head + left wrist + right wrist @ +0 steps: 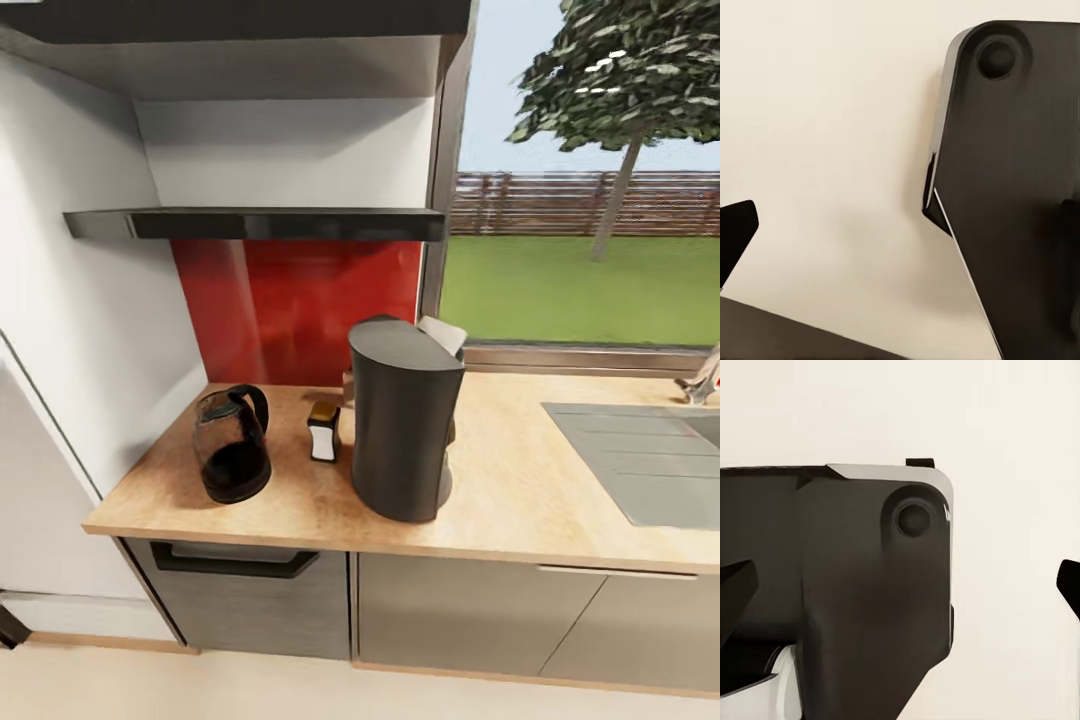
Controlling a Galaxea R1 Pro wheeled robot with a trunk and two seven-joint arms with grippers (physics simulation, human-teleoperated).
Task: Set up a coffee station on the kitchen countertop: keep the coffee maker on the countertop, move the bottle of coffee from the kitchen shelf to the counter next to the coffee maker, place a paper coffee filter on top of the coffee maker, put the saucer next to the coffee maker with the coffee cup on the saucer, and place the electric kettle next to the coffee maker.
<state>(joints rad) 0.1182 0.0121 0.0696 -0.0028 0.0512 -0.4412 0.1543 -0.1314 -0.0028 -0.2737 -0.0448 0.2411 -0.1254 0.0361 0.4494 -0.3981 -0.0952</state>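
Note:
On the kitchen countertop [520,520] stands the coffee maker [400,430], a tall dark grey cylinder. The bottle of coffee [323,431] stands upright just to its left, a small gap apart. Further left sits the electric kettle [232,445], black and glassy, with its loop handle toward the coffee maker. A pale grey flap [442,335] pokes up behind the coffee maker's top; I cannot tell whether it is the paper coffee filter. The black kitchen shelf [250,222] above is bare. Saucer and coffee cup are out of view. Both wrist views look down at cream floor and dark robot body, with the left gripper [900,225] and right gripper [900,585] spread wide.
A grey sink [650,460] is set into the worktop at the right, with a tap [703,380] at the frame edge. A window [580,200] lies behind it. A white wall panel [70,330] bounds the counter on the left. Grey cabinet fronts [450,610] run below.

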